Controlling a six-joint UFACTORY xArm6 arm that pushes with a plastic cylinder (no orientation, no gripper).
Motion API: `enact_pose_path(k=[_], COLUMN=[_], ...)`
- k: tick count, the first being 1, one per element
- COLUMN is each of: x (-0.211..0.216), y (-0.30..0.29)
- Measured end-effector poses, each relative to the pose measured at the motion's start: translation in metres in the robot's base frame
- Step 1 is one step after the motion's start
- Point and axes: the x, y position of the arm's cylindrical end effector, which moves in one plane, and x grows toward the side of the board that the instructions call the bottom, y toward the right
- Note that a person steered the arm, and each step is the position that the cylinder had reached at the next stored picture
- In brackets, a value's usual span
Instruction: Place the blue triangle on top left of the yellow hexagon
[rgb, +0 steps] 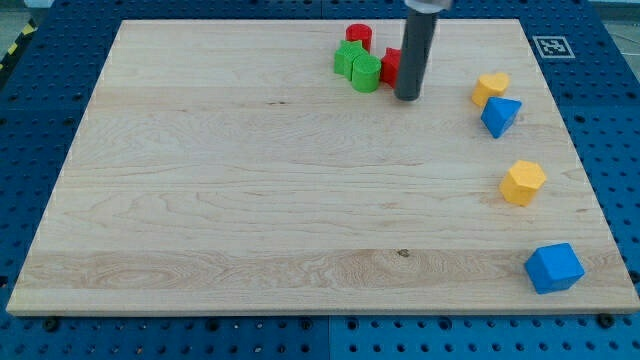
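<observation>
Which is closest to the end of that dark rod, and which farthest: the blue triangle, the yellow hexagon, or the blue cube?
Measured from my tip:
1. Blue triangle, to the tip's right, near the view's right edge.
2. Yellow hexagon, farther down the right side.
3. Blue cube, bottom right corner.

My tip (407, 97) rests by the red block (391, 65), well left of the blue triangle (499, 116), which touches a yellow block (490, 87) above the yellow hexagon (523, 183).

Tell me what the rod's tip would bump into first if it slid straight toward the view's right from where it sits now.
Probably the yellow block above the blue triangle; my tip sits level with both, the board between bare. Which comes first is uncertain.
</observation>
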Motion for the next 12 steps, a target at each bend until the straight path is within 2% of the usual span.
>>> enact_pose_path(k=[2,5,9,12], x=[-0.005,-0.054,-0.097,-0.099], y=[0.030,0.029,0.027,0.048])
